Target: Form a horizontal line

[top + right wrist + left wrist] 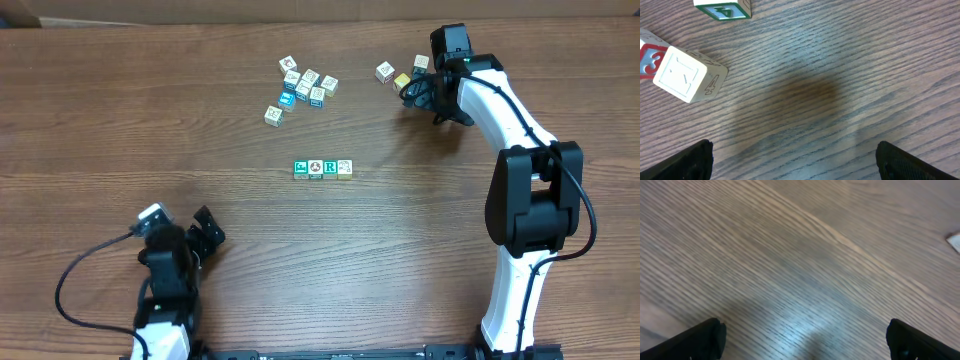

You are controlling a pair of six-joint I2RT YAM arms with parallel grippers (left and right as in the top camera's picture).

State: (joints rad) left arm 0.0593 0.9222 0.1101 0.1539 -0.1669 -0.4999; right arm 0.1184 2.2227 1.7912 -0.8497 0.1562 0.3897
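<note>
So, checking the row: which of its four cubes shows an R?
The small white toy cube with the green R, third from left, beside the cream end cube.

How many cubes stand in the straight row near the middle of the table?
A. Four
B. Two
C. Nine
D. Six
A: the overhead view shows four cubes side by side in the row, each touching the next, set apart from the loose cubes scattered farther back.
</note>
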